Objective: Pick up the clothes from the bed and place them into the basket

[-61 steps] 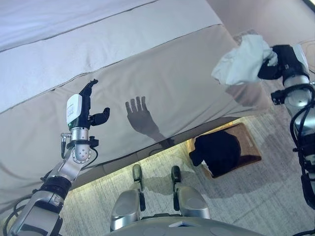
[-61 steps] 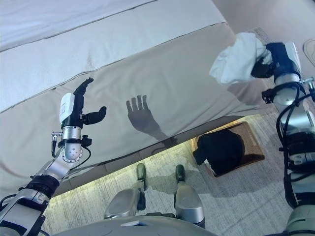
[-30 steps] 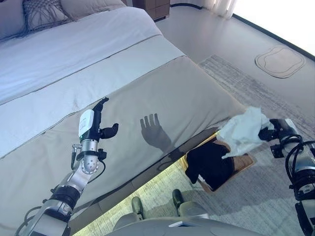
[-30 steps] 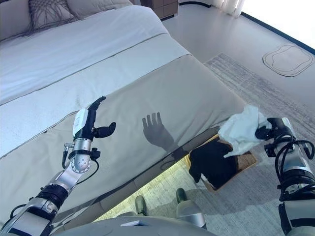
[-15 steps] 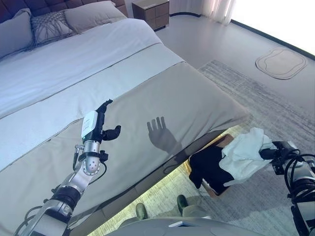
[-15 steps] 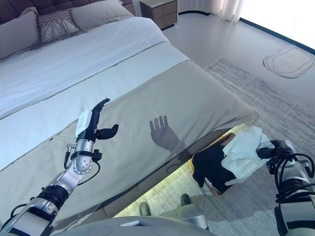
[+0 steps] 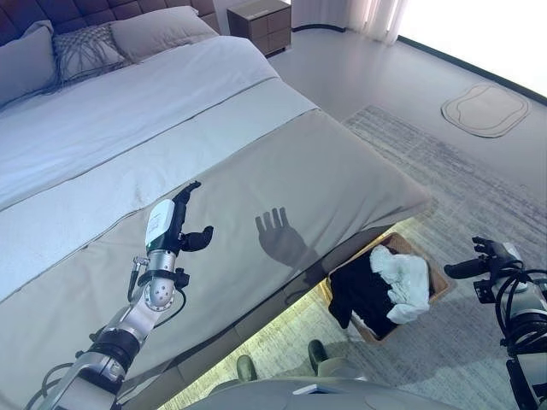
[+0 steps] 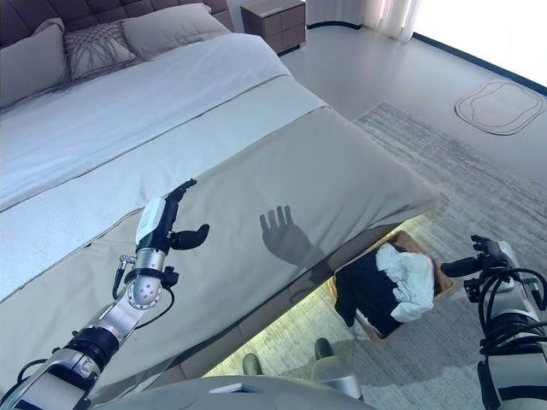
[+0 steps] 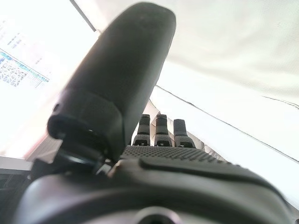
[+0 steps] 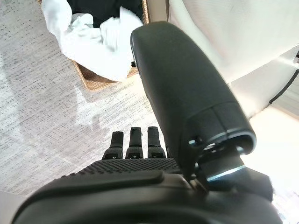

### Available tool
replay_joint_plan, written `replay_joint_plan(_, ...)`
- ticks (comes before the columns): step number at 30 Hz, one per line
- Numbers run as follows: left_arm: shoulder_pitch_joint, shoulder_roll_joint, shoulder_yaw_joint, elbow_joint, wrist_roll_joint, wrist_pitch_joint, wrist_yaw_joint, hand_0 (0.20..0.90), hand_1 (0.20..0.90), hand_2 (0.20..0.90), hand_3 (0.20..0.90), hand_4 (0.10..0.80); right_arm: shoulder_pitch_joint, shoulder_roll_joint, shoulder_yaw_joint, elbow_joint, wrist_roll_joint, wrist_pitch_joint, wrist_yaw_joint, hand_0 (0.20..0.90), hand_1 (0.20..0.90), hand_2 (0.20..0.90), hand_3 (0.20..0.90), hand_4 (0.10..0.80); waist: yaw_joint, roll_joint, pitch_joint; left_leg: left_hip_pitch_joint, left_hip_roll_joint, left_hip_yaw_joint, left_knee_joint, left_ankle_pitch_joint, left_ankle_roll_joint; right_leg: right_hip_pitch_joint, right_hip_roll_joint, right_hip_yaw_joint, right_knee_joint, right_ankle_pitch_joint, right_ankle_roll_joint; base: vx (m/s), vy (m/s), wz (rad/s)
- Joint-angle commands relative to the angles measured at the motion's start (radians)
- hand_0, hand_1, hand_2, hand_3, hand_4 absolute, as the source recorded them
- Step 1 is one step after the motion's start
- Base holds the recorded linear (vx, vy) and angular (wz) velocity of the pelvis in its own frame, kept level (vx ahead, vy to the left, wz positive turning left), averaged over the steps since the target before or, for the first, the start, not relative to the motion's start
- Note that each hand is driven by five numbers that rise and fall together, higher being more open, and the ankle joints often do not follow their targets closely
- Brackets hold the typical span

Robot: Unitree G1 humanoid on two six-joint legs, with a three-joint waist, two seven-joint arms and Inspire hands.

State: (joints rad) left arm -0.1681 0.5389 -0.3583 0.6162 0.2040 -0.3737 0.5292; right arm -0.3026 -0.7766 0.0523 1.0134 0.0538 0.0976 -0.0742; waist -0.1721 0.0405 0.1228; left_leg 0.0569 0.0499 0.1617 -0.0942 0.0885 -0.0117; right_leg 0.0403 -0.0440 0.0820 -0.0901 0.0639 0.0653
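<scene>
While the right hand (image 7: 480, 263) hangs empty with fingers straight beside the basket (image 7: 438, 282), the white garment (image 7: 404, 284) lies inside it, draped over a dark garment (image 7: 359, 290) whose near edge spills over the rim. Part of the basket is tucked under the bed's (image 7: 282, 162) overhang. Over the bed's beige cover (image 8: 325, 171), the left hand (image 8: 167, 224) is raised with its fingers spread, holding nothing. Grey rug (image 7: 479, 196) covers the floor; farther back are pillows (image 8: 94, 43) and a nightstand (image 8: 273, 15), cut off at the frame edge.
</scene>
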Motion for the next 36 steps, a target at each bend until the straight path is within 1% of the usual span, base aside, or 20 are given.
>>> replay_joint_plan(1, -0.062, 0.045, 0.017, 0.009, 0.002, -0.054, 0.043, 0.9, 0.9, 0.9, 0.9, 0.8, -0.021, -0.094, -0.02, -0.039, -0.023, -0.067, -0.045, 0.9, 0.9, 0.9, 0.9, 0.8, 0.012, -0.031, -0.087, 0.052, -0.005, -0.029, 0.007, -0.107, 0.005, -0.064, -0.008, 0.004, 0.079, 0.033, 0.022, 0.0, 0.0, 0.0)
replay_joint_plan(8, -0.054, 0.038, 0.024, 0.009, 0.009, -0.046, 0.038, 0.9, 0.9, 0.9, 0.9, 0.8, -0.001, -0.078, -0.027, -0.064, -0.018, -0.092, -0.008, 0.9, 0.9, 0.9, 0.9, 0.8, 0.021, -0.031, -0.087, 0.052, -0.007, -0.041, 0.007, -0.104, 0.004, -0.055, -0.013, -0.009, 0.083, 0.027, 0.021, -0.001, -0.001, 0.02)
replay_joint_plan(10, -0.054, 0.012, 0.023, 0.038, 0.017, -0.036, 0.035, 0.9, 0.9, 0.9, 0.9, 0.8, 0.01, -0.035, 0.008, -0.087, 0.017, -0.084, 0.064, 0.9, 0.9, 0.9, 0.9, 0.8, 0.03, -0.033, -0.087, 0.049, -0.01, -0.052, 0.007, -0.1, 0.004, -0.053, -0.014, -0.019, 0.082, 0.027, 0.021, -0.011, -0.001, 0.04)
replay_joint_plan(11, -0.052, 0.003, 0.024, 0.053, 0.017, -0.035, 0.029, 0.9, 0.9, 0.9, 0.9, 0.8, 0.018, -0.006, 0.023, -0.091, 0.038, -0.077, 0.101, 0.9, 0.9, 0.9, 0.9, 0.8, 0.036, -0.035, -0.086, 0.048, -0.012, -0.058, 0.007, -0.098, 0.005, -0.05, -0.015, -0.023, 0.081, 0.026, 0.02, -0.015, -0.001, 0.07)
replay_joint_plan(12, -0.052, -0.002, 0.023, 0.06, 0.017, -0.034, 0.027, 0.9, 0.9, 0.9, 0.9, 0.8, 0.025, 0.014, 0.033, -0.091, 0.048, -0.083, 0.102, 0.9, 0.9, 0.9, 0.9, 0.8, 0.04, -0.035, -0.086, 0.047, -0.012, -0.062, 0.007, -0.097, 0.004, -0.048, -0.016, -0.025, 0.08, 0.026, 0.019, -0.019, -0.001, 0.07)
replay_joint_plan(13, -0.051, -0.01, 0.021, 0.07, 0.012, -0.025, 0.016, 0.9, 0.9, 0.9, 0.9, 0.8, 0.042, 0.053, 0.052, -0.09, 0.064, -0.089, 0.121, 0.9, 0.9, 0.9, 0.9, 0.8, 0.047, -0.036, -0.085, 0.045, -0.014, -0.072, 0.007, -0.094, 0.004, -0.044, -0.016, -0.031, 0.078, 0.025, 0.017, -0.013, -0.007, 0.07)
replay_joint_plan(14, -0.052, -0.028, 0.01, 0.096, 0.003, -0.014, 0.0, 0.9, 0.9, 0.9, 0.9, 0.8, 0.073, 0.125, 0.087, -0.073, 0.076, -0.134, 0.115, 0.9, 0.9, 0.9, 0.9, 0.8, 0.06, -0.038, -0.082, 0.044, -0.018, -0.088, 0.007, -0.091, 0.006, -0.037, -0.017, -0.04, 0.074, 0.026, 0.014, -0.007, -0.008, 0.08)
replay_joint_plan(15, -0.052, -0.033, 0.008, 0.107, 0.001, -0.015, -0.003, 0.9, 0.9, 0.9, 0.9, 0.8, 0.077, 0.145, 0.098, -0.061, 0.076, -0.145, 0.114, 0.9, 0.9, 0.9, 0.9, 0.8, 0.064, -0.039, -0.082, 0.043, -0.02, -0.093, 0.007, -0.09, 0.007, -0.035, -0.017, -0.043, 0.073, 0.027, 0.013, 0.011, -0.01, 0.17)
replay_joint_plan(16, -0.052, -0.054, 0.001, 0.143, -0.004, -0.015, -0.01, 0.9, 0.9, 0.9, 0.9, 0.8, 0.088, 0.202, 0.133, -0.027, 0.09, -0.182, 0.114, 0.9, 0.9, 0.9, 0.9, 0.8, 0.075, -0.041, -0.083, 0.041, -0.023, -0.103, 0.007, -0.087, 0.008, -0.029, -0.018, -0.052, 0.065, 0.028, 0.011, 0.019, -0.005, 0.2)
replay_joint_plan(20, -0.059, -0.095, -0.012, 0.225, 0.006, -0.028, -0.002, 0.9, 0.9, 0.9, 0.9, 0.8, 0.113, 0.355, 0.225, 0.045, 0.112, -0.22, 0.087, 0.9, 0.9, 0.9, 0.9, 0.8, 0.104, -0.042, -0.082, 0.037, -0.025, -0.114, 0.007, -0.082, 0.007, -0.015, -0.023, -0.076, 0.036, 0.035, 0.008, 0.025, 0.005, 0.21)
replay_joint_plan(21, -0.06, -0.096, -0.013, 0.233, 0.001, -0.031, -0.001, 0.9, 0.9, 0.9, 0.9, 0.8, 0.114, 0.366, 0.233, 0.056, 0.116, -0.226, 0.085, 0.9, 0.9, 0.9, 0.9, 0.8, 0.106, -0.042, -0.082, 0.036, -0.025, -0.115, 0.007, -0.081, 0.007, -0.013, -0.023, -0.078, 0.033, 0.036, 0.007, 0.027, 0.031, 0.17)
replay_joint_plan(22, -0.059, -0.104, -0.015, 0.26, -0.008, -0.038, 0.009, 0.9, 0.9, 0.9, 0.9, 0.8, 0.118, 0.402, 0.255, 0.082, 0.122, -0.229, 0.079, 0.9, 0.9, 0.9, 0.9, 0.8, 0.114, -0.041, -0.082, 0.034, -0.025, -0.118, 0.007, -0.078, 0.007, -0.007, -0.023, -0.083, 0.024, 0.037, 0.005, 0.036, 0.036, 0.13)
replay_joint_plan(27, -0.024, -0.116, 0.014, 0.308, -0.027, -0.067, 0.005, 0.9, 0.9, 0.9, 0.9, 0.8, 0.133, 0.442, 0.276, 0.125, 0.109, -0.222, 0.09, 0.9, 0.9, 0.9, 0.9, 0.8, 0.137, -0.035, -0.085, 0.034, -0.023, -0.126, 0.007, -0.07, 0.007, 0.007, -0.027, -0.103, 0.022, 0.03, 0.0, 0.054, 0.037, 0.14)
replay_joint_plan(31, 0.019, -0.126, 0.04, 0.345, -0.066, -0.074, -0.022, 0.9, 0.9, 0.9, 0.9, 0.8, 0.15, 0.453, 0.294, 0.119, 0.064, -0.187, 0.108, 0.9, 0.9, 0.9, 0.9, 0.8, 0.152, -0.036, -0.089, 0.032, -0.024, -0.136, 0.007, -0.063, 0.006, 0.017, -0.028, -0.116, 0.019, 0.025, -0.003, 0.058, 0.033, 0.04)
replay_joint_plan(36, 0.058, -0.165, 0.04, 0.455, -0.12, -0.047, -0.123, 0.9, 0.9, 0.9, 0.9, 0.8, 0.17, 0.482, 0.295, 0.187, 0.069, -0.132, 0.129, 0.9, 0.9, 0.9, 0.9, 0.8, 0.165, -0.038, -0.093, 0.029, -0.028, -0.154, 0.007, -0.055, 0.008, 0.029, -0.021, -0.133, 0.02, 0.013, -0.01, 0.063, 0.026, 0.14)
